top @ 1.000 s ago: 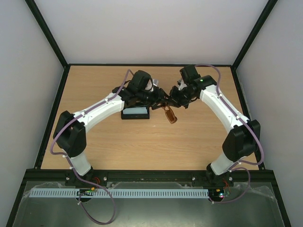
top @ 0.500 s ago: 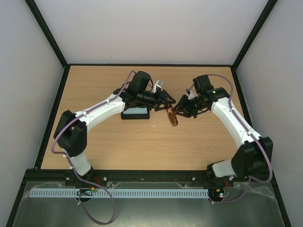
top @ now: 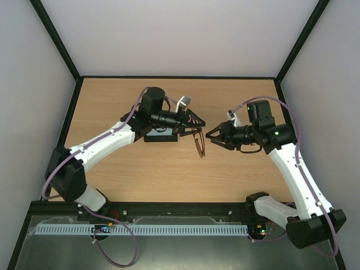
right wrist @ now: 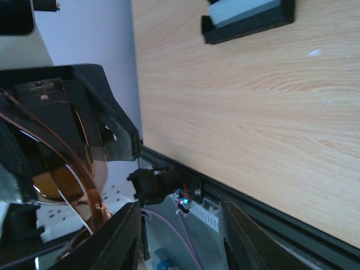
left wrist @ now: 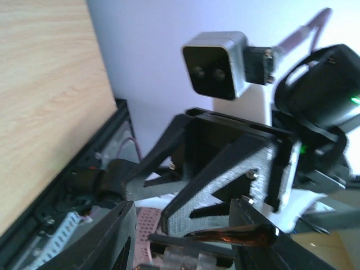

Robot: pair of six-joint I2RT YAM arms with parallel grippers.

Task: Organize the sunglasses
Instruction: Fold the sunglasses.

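One black case (right wrist: pixel 256 23) holds blue cloth (right wrist: pixel 243 9); left claw (top: pixel 197 127) pinches sunglasses (top: pixel 198 145), right claw (top: pixel 211 136) spread.

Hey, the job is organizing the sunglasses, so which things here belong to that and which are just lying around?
In the job: the sunglasses, hanging from the left gripper; the right gripper, open just beside them.
Lying about: the black case on the table, untouched, maybe needed later; the light blue cloth inside it.
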